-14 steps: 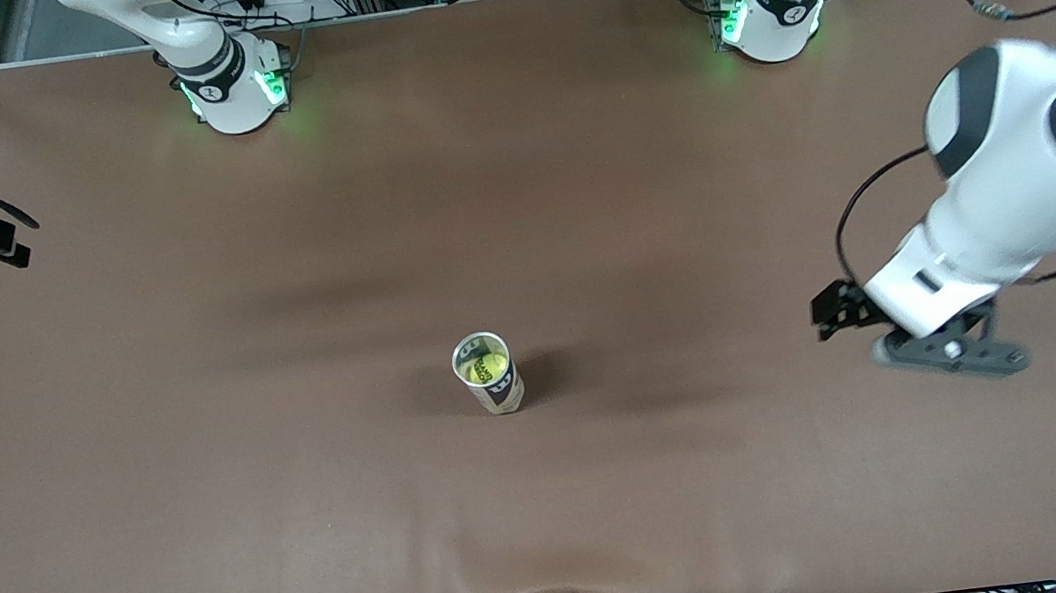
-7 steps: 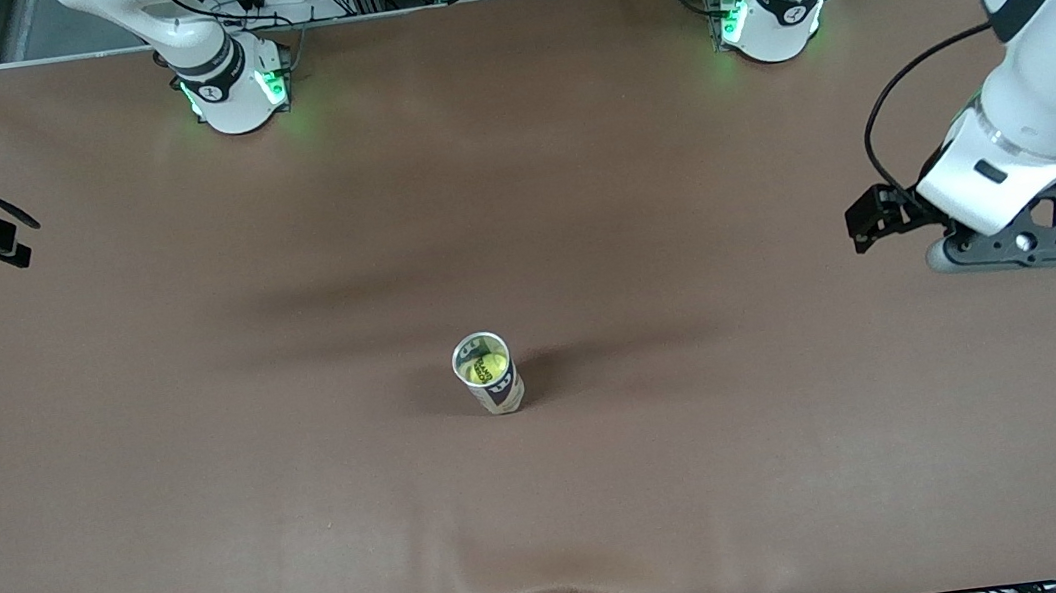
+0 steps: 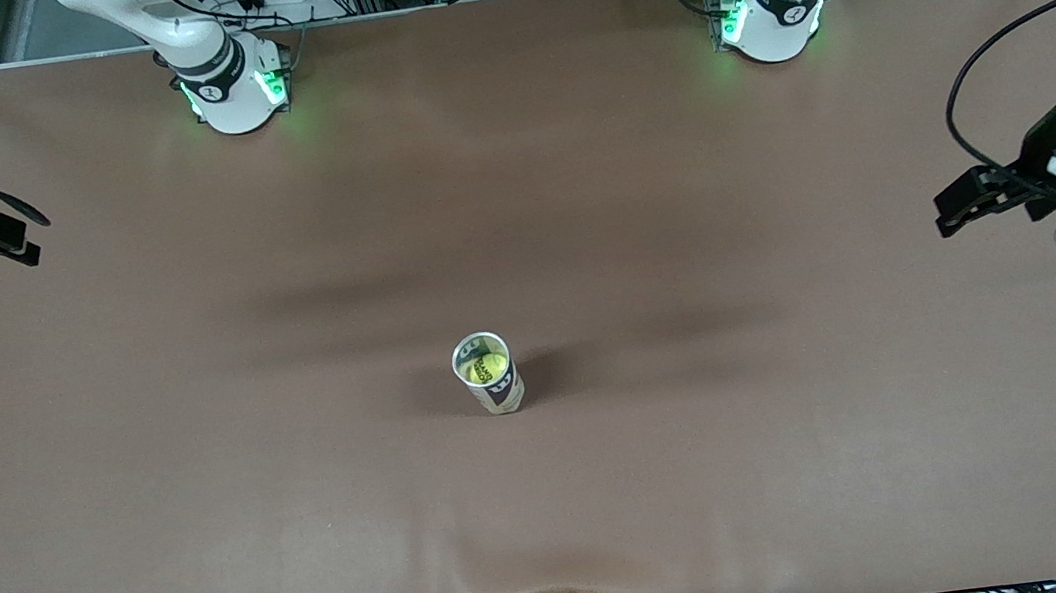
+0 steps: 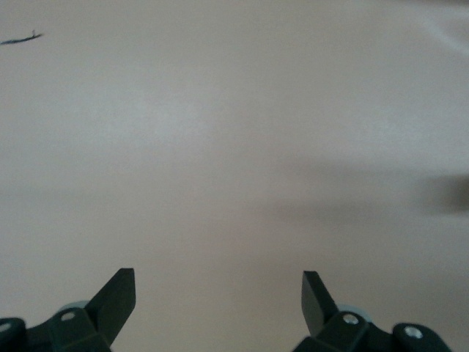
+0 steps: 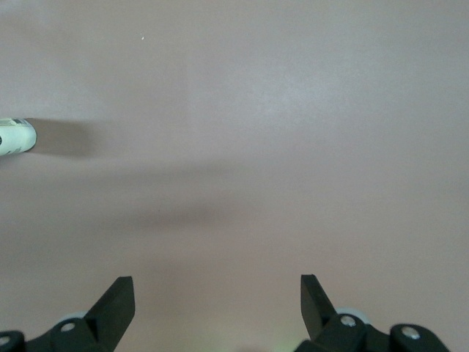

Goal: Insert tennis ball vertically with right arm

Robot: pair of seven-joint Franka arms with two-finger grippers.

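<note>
From the front view I read the task as essentially complete: the yellow felt tennis ball (image 3: pixel 484 366) sits inside the upright cylindrical can with the dark printed label (image 3: pixel 489 376), which stands on the brown covered surface (image 3: pixel 208 477) about midway between the two arms' ends and nearer to the front camera than both bases. The ball shows through the can's open mouth; I cannot tell how deep it sits. The right tool (image 5: pixel 218 304), seen in the right wrist view, has its black fingers spread wide with nothing between them, over bare surface, well apart from the can. The left tool (image 4: pixel 218 301) is likewise spread wide and holds nothing, over the left arm's end of the surface. In my judgement no insertion step remains; what is left is parking both arms.
</note>
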